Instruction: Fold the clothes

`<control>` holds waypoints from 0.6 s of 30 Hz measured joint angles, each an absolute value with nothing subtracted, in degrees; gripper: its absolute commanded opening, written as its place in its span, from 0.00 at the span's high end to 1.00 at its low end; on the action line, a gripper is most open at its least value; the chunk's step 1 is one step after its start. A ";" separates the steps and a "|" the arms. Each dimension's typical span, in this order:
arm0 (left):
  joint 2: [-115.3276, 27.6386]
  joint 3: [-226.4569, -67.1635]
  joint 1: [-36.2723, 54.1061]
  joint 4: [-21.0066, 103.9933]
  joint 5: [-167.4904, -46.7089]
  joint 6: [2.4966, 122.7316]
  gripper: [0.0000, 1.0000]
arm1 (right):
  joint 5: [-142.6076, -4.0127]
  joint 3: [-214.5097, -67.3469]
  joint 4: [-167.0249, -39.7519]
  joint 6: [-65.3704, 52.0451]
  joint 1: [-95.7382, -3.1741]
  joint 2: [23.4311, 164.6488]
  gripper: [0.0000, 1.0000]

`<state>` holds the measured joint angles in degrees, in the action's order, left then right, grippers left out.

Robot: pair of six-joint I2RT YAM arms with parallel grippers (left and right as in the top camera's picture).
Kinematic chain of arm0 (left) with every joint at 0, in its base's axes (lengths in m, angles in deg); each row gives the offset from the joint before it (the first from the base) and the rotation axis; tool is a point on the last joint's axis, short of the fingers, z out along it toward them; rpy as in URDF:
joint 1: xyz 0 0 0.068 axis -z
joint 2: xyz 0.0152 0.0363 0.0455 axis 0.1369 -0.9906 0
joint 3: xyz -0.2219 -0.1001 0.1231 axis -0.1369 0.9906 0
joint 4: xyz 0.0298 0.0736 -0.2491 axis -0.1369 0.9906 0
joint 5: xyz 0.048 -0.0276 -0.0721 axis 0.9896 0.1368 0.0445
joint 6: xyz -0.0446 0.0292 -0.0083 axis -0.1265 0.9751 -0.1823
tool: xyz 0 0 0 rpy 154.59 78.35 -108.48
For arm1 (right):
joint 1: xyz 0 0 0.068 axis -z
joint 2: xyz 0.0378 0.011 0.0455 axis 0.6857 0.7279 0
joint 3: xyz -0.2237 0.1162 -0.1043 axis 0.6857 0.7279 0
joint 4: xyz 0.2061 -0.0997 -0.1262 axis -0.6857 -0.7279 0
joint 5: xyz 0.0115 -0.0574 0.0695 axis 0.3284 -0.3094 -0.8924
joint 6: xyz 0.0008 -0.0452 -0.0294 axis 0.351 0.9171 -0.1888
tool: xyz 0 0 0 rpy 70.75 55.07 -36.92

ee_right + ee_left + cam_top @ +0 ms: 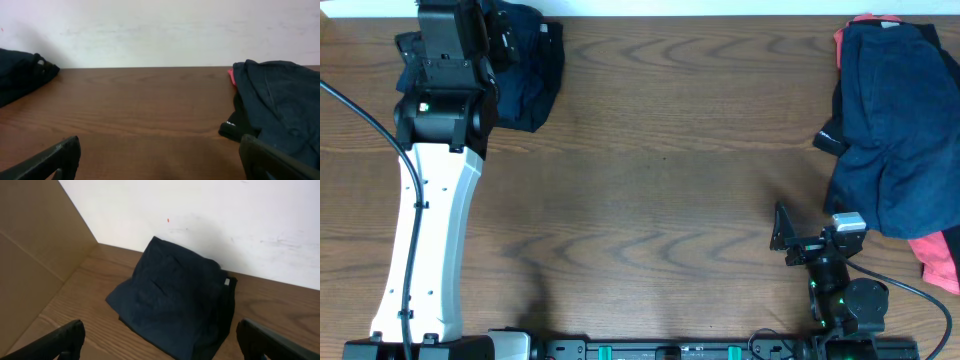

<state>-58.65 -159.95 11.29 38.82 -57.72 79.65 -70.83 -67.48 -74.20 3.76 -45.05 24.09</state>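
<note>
A folded dark navy garment lies at the table's far left corner; in the left wrist view it sits just ahead of my left gripper, which is open and empty above it. A loose pile of clothes lies at the right: navy shorts on top, a black piece at its left edge, coral-pink fabric showing beneath. My right gripper is open and empty near the front, left of the pile. In the right wrist view the pile is at the right.
A cardboard wall stands left of the folded garment. A white wall runs behind the table's far edge. Bare wooden tabletop lies between the folded garment and the pile.
</note>
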 measured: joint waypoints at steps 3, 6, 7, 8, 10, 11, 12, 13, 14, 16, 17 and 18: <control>-58.65 -159.95 11.29 38.82 -57.72 79.65 0.02 | -70.83 -67.48 -74.20 3.76 -45.05 24.09 0.01; -58.65 -159.95 11.29 40.52 -57.72 79.65 0.02 | -70.83 -67.48 -74.20 3.76 -45.05 24.11 0.01; -58.65 -159.95 11.29 42.51 -58.03 79.48 0.02 | -70.83 -67.48 -74.18 3.76 -45.05 24.09 0.01; -58.65 -159.95 11.29 44.45 -58.53 79.11 0.02 | -70.81 -67.48 -74.18 3.76 -45.05 24.09 0.01; -58.65 -159.73 11.29 48.43 -59.95 77.14 0.02 | -70.81 -67.48 -74.18 3.76 -45.05 24.09 0.01; -58.48 -159.09 11.33 49.18 -60.44 75.52 0.02 | -70.81 -67.48 -74.18 3.76 -45.05 24.09 0.01; -58.17 -158.11 11.42 49.35 -60.81 74.01 0.02 | -70.81 -67.48 -74.18 3.76 -45.05 24.09 0.01; -57.58 -156.56 11.46 49.24 -61.20 72.31 0.02 | -70.81 -67.48 -74.20 3.76 -45.05 24.09 0.01; -56.75 -154.48 11.59 48.35 -61.42 70.78 0.02 | -70.81 -67.48 -74.20 3.76 -45.05 24.09 0.01; -54.32 -148.78 12.01 45.07 -61.68 68.07 0.02 | -70.81 -67.48 -74.20 3.76 -45.05 24.04 0.01; -53.14 -146.00 12.23 42.79 -61.77 67.04 0.02 | -70.81 -67.48 -74.15 3.76 -45.05 24.00 0.01; -51.55 -142.48 12.53 40.04 -61.92 65.97 0.02 | -70.81 -67.48 -74.18 3.74 -45.05 23.98 0.01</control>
